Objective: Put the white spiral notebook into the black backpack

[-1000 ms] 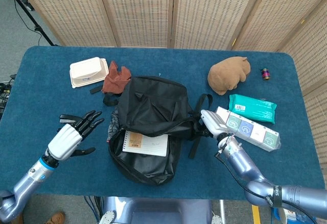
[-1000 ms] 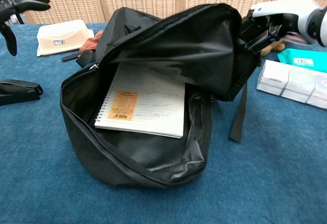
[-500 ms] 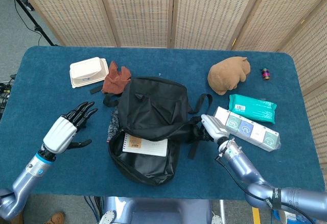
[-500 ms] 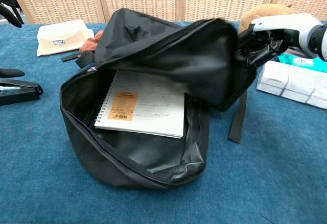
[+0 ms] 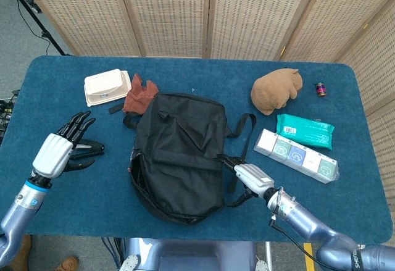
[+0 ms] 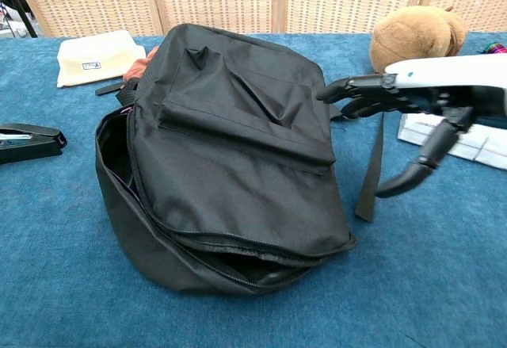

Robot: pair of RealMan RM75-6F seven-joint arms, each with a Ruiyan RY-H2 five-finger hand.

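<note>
**Flap down, notebook out of sight — likely inside the bag**

White spiral notebook was not visible in either view. Black backpack (image 5: 179,154) lay flat mid-table with its front flap draped over the opening; zip gaped along the near edge (image 6: 238,245) but nothing white showed through. Judgement: notebook sat inside under the flap, so placement looked done, bag unzipped.

Right hand (image 5: 250,175) hovered just beside the backpack's right edge, fingers spread and lightly curled, holding nothing; strap (image 6: 371,170) lay below it. Left hand (image 5: 55,150) was well apart at the left of the table, fingers fanned, empty, above a black stapler (image 6: 28,142).

Handling call:
- Backpack: soft, thin fabric, slumps, no stiffness. Flap will fold wherever pinched. Light apart from contents.
- Best hold: flap edge near the zip, or the strap. A pinch on the flat panel would likely slip or bunch.
- Notebook, if re-handled: light, semi-stiff; take by the long edge opposite the spiral, since the wire can snag the lining.
</note>
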